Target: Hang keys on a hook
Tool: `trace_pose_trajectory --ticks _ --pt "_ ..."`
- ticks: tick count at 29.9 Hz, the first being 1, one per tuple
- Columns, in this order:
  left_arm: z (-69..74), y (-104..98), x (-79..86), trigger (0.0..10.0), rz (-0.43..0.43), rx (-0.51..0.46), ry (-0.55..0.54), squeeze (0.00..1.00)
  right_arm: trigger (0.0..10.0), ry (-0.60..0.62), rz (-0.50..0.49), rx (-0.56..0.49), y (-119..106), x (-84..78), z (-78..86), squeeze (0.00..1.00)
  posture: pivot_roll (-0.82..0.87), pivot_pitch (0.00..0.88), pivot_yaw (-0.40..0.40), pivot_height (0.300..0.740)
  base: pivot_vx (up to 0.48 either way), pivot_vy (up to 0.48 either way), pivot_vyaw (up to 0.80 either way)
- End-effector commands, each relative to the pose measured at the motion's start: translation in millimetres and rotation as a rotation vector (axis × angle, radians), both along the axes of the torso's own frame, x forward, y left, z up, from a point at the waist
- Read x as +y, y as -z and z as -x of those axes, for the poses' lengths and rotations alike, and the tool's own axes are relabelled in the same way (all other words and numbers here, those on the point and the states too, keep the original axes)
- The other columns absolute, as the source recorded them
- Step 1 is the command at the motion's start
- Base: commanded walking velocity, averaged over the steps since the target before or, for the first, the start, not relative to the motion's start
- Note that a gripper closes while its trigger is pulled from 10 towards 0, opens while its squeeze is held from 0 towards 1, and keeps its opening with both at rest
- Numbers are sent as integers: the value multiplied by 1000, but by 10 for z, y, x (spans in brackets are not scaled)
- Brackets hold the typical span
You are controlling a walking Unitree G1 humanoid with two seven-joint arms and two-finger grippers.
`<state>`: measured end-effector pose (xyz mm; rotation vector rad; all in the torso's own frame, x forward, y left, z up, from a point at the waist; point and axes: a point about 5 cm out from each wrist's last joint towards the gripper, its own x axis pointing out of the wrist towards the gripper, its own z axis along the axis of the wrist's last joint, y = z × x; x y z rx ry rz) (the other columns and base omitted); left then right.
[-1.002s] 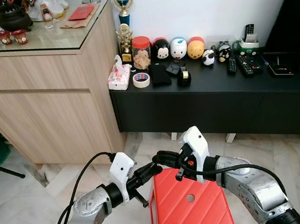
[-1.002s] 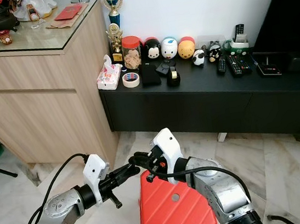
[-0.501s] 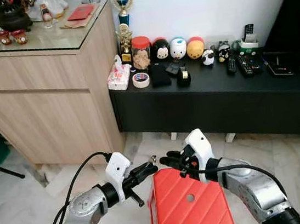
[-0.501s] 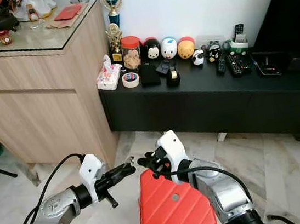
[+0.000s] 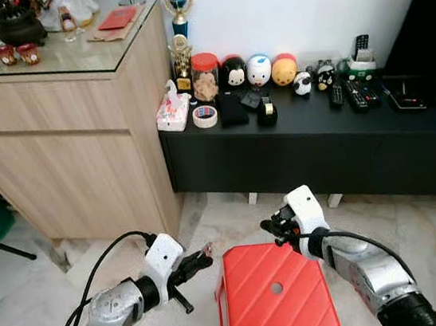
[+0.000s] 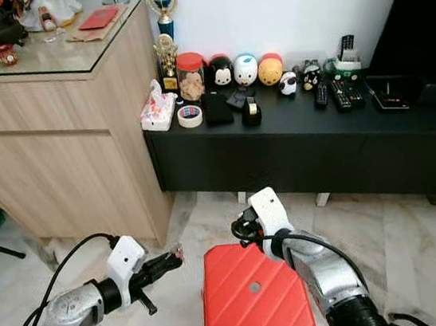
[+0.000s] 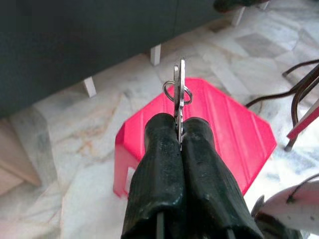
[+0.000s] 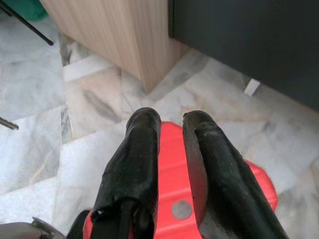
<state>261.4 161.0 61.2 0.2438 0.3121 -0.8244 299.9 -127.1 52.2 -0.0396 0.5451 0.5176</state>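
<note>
Keys [image 7: 179,94] stick out from the clamped left hand [image 7: 180,135].

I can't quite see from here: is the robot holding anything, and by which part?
Yes. The left end effector pinches the keys by the blade, ring end sticking out. The right end effector holds nothing.

Red plastic stool [image 5: 274,296] on the pale marble floor [image 5: 24,277], low black cabinet [image 5: 320,145] carrying round character figures [image 5: 259,70], tape roll [image 5: 205,116], tissue box [image 5: 173,111], remote controls [image 5: 354,95], light wooden sideboard [image 5: 64,151] with teapot [image 5: 19,27] and red cups [image 5: 4,54]
</note>
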Motion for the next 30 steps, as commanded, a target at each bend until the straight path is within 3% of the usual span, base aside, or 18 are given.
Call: trace_pose_trajectory --ticks 1,2,3,8,9,13,17,23,24,28,30 --pt "6 28 24 118 -32 -14 -15 0 10000 42 8 21 98 -23 13 0 72 25 -71 740 0 0 0" --pt "-4 32 29 1686 -35 -20 -31 0 10000 59 11 38 159 -26 33 0 72 25 -71 740 0 0 0" --pt "-26 41 39 10000 -43 -32 -59 0 10000 93 17 67 268 -36 71 0 72 25 -71 740 0 0 0" --pt "-57 50 48 10000 -46 -53 -98 0 10000 146 55 107 445 -70 145 0 74 23 -72 740 0 0 0" --pt "-83 57 60 10000 -67 -72 -133 0 10000 199 67 148 583 -105 218 0 75 23 -72 740 0 0 0" --pt "-98 106 88 10000 -120 -77 -163 0 10000 275 114 205 790 -170 358 0 77 20 -71 740 0 0 0" --pt "-105 157 131 10000 -158 -79 -198 0 10000 325 128 221 889 -204 448 0 78 18 -71 740 0 0 0" --pt "-27 502 366 10000 -238 49 -410 0 10000 404 124 294 1112 -232 705 0 77 11 -69 740 0 0 0" --pt "9 573 424 10000 -297 76 -429 0 10000 426 122 310 1146 -249 750 0 77 11 -69 740 0 0 0" --pt "91 682 504 10000 -402 106 -402 0 10000 434 146 339 1210 -276 843 0 77 12 -71 740 0 0 0" --pt "166 778 575 10000 -558 99 -341 0 10000 440 148 346 1224 -277 864 0 85 10 -68 740 0 0 0"
